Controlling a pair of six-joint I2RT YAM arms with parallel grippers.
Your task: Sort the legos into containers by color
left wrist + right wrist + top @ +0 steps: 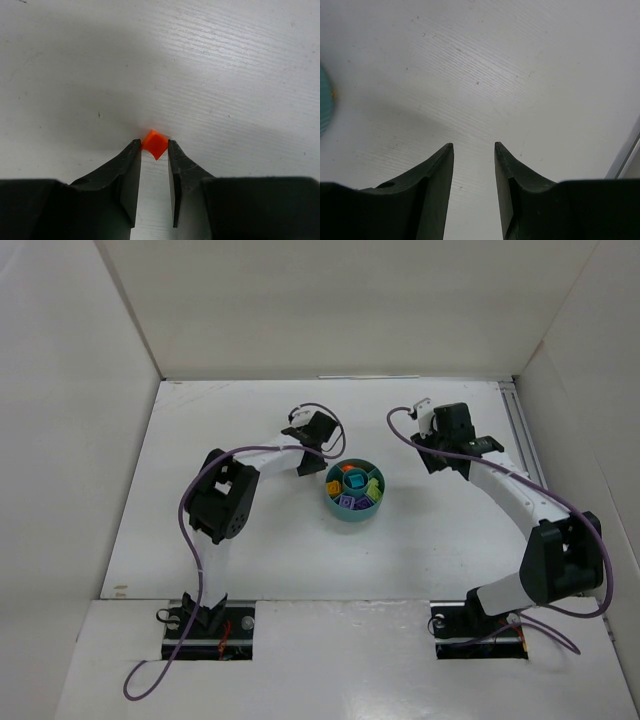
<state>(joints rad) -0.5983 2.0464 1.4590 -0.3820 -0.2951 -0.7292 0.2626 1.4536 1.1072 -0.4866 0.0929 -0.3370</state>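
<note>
**Top view.** The left gripper (312, 430) sits just up-left of the teal dish (352, 516), whose compartments hold coloured legos (352, 480). The right gripper (445, 435) is to the dish's upper right.

**Left wrist view.** The left gripper (154, 150) is clenched on an orange brick (155, 143), caught cornerwise at the very fingertips. The brick is probably light, rigid and smooth, so it may twist out; flat opposite faces would hold better.

**Right wrist view.** The right gripper (474, 147) has its jaws parted and empty. The dish rim (324, 100) shows at the left edge.

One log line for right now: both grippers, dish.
left gripper: shut on orange lego | right gripper: open, empty | dish: legos inside
</note>
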